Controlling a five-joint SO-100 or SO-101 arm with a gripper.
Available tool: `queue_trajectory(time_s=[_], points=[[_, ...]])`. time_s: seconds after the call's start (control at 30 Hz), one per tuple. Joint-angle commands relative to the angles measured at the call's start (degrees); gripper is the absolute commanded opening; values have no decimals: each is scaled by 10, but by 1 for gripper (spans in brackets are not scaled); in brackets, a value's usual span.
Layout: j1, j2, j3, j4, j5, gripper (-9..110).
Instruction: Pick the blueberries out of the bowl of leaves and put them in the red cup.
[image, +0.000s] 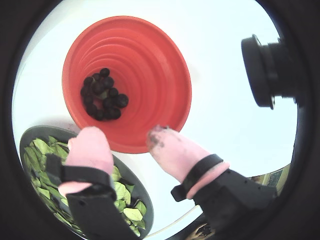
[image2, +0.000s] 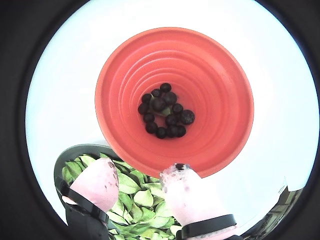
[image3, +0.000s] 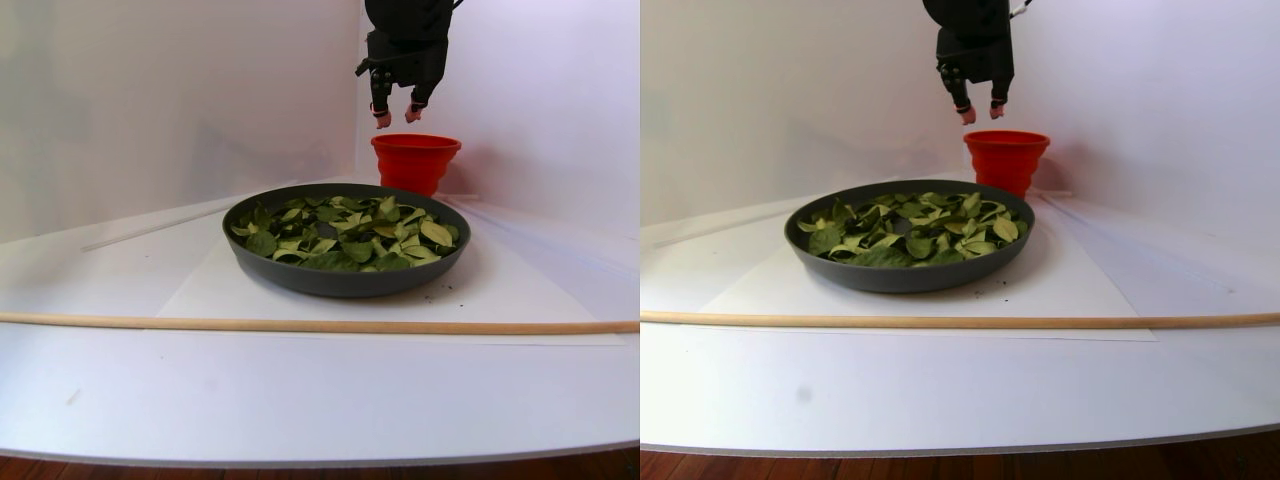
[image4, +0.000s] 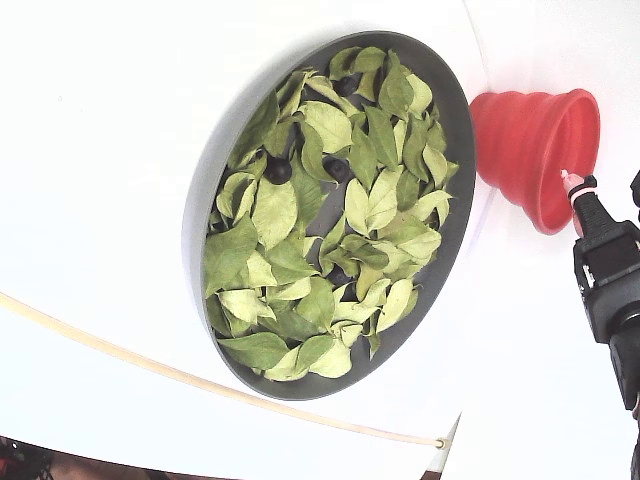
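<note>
Several blueberries (image2: 165, 111) lie in the red cup (image2: 220, 90) beside the leaf-filled bowl (image4: 455, 120).

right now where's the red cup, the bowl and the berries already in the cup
red cup (image2: 215, 80): a wrist view, on its ribbed inner wall.
bowl (image4: 462, 150): fixed view, on the dark grey rim nearest the cup.
blueberries (image2: 159, 104): a wrist view, on one berry in the cluster at the cup's bottom.

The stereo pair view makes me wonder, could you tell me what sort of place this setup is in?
Probably a home-built tabletop test rig: a white board with white backdrop walls, wooden flooring showing under its front edge, and staged props, the bowl and red cup.
</note>
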Motion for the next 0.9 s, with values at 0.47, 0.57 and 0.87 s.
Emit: queue_trajectory(time_s=[0.47, 0.57, 0.87], points=[[-46, 167, 102, 25, 18, 15], [-54, 179, 120, 25, 18, 15], [-69, 189, 164, 25, 23, 15]])
